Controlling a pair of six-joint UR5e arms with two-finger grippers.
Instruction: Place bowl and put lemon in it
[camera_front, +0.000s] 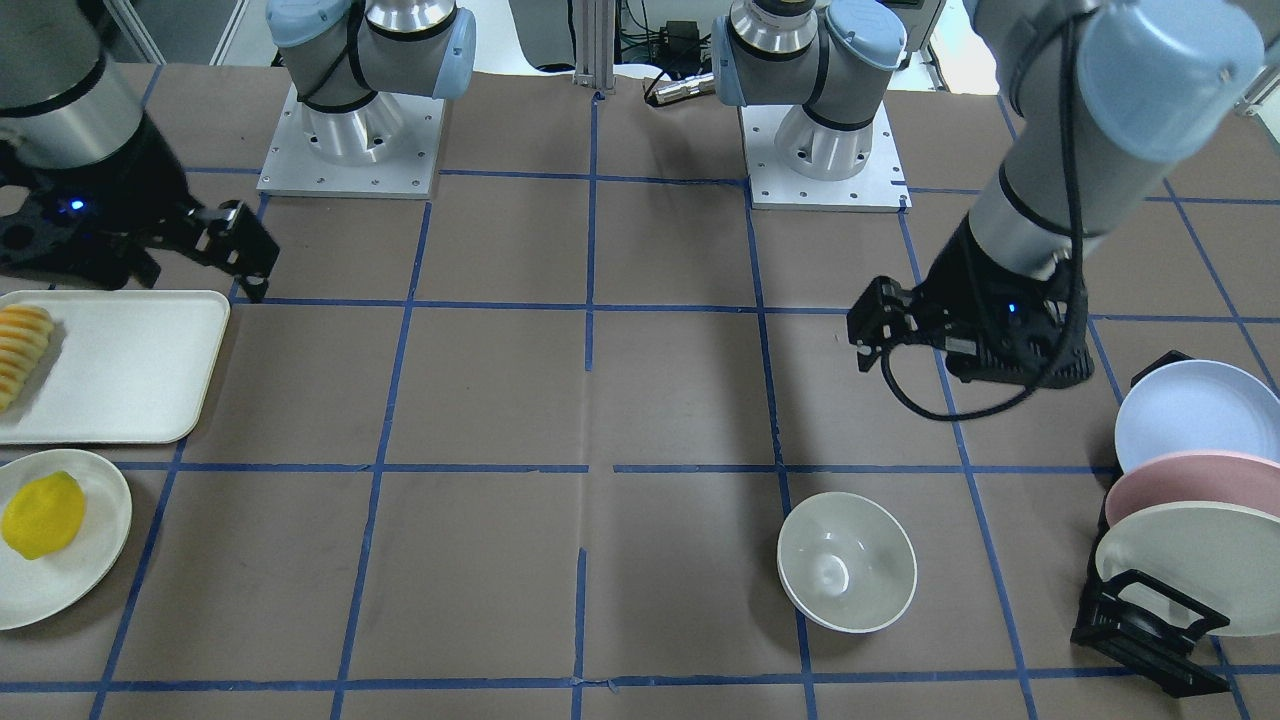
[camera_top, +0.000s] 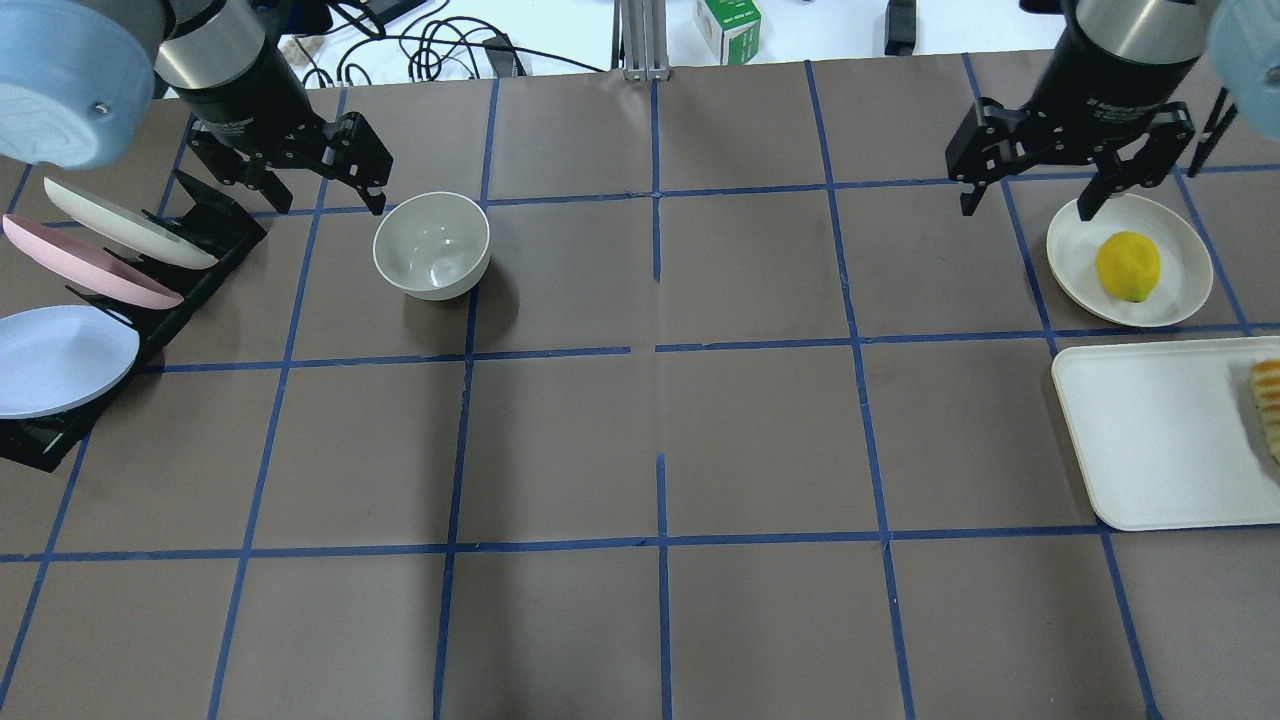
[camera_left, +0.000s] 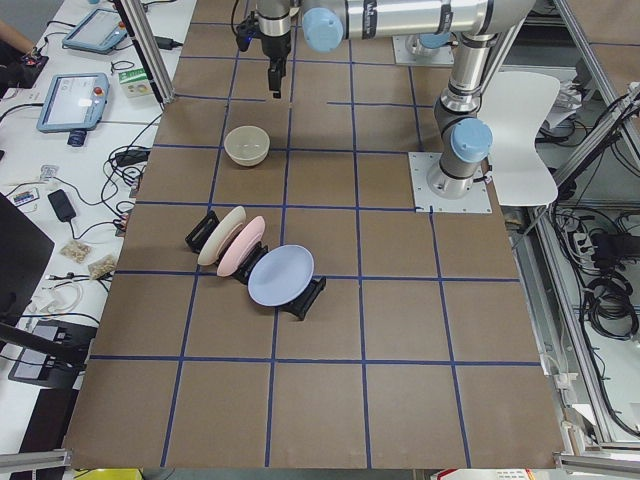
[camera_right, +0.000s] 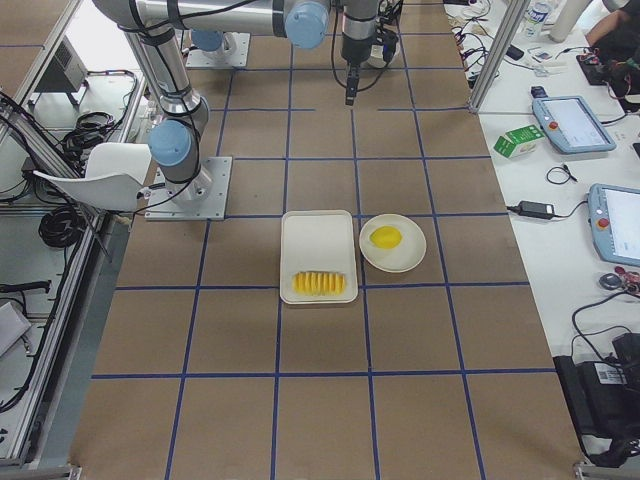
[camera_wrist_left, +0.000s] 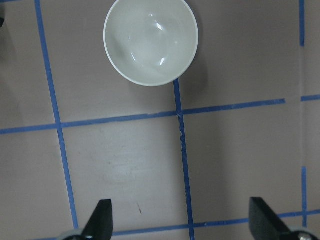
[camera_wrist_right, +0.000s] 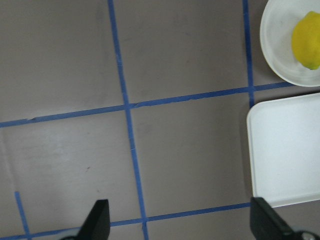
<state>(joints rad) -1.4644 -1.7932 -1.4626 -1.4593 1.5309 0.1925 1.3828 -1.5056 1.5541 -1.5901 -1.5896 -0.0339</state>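
The off-white bowl (camera_front: 847, 562) (camera_top: 431, 245) stands upright and empty on the brown table; it also shows in the left wrist view (camera_wrist_left: 150, 41). My left gripper (camera_top: 300, 190) (camera_wrist_left: 181, 220) is open and empty, hanging above the table just beside the bowl on the rack side. The yellow lemon (camera_top: 1128, 266) (camera_front: 43, 515) (camera_wrist_right: 306, 40) lies on a shallow white plate (camera_top: 1185, 250). My right gripper (camera_top: 1030, 205) (camera_wrist_right: 180, 220) is open and empty, above the table beside that plate's edge.
A white tray (camera_top: 1150, 440) with a ridged yellow-brown bread roll (camera_front: 20, 350) lies next to the lemon's plate. A black rack (camera_top: 215, 215) holding three plates stands left of the bowl. The arm bases (camera_front: 350, 130) stand at the robot side.
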